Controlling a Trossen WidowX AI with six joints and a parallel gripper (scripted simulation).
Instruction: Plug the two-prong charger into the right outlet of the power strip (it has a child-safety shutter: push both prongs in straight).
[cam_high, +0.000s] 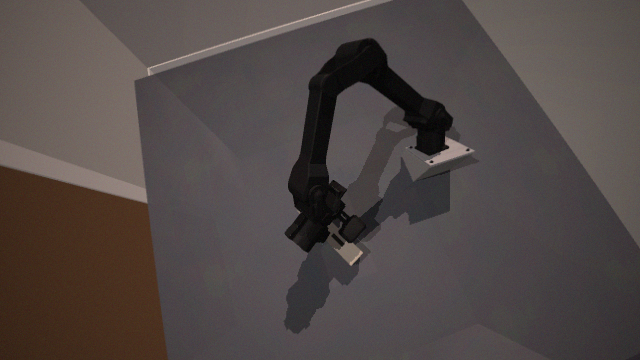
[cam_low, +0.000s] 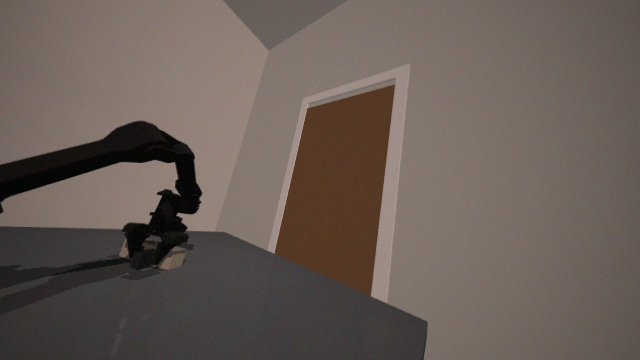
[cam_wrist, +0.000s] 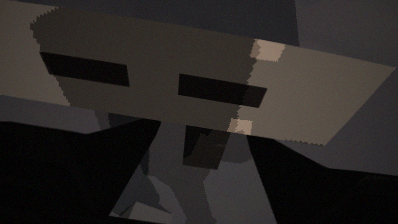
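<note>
The pale power strip (cam_high: 351, 254) (cam_low: 173, 260) (cam_wrist: 310, 100) lies on the table under the gripper. Its top shows two dark slots in the wrist view, a left slot (cam_wrist: 90, 70) and a right slot (cam_wrist: 222, 91). My gripper (cam_high: 330, 232) (cam_low: 154, 245) (cam_wrist: 204, 125) is open, its fingers apart over the strip's near long side. A dark block, seemingly the charger (cam_low: 143, 259) (cam_wrist: 205, 152), stands between the open fingers, against or just beside that side, below the right slot in the wrist view. The strip's edge hides part of it. Its prongs are not visible.
The arm's pale base plate (cam_high: 452, 151) is on the same grey table (cam_high: 225, 280) (cam_low: 300, 320). The arm arches from it to the strip. Dark shadows fall around the gripper and strip. A brown door (cam_low: 340, 190) is in the wall beyond the table.
</note>
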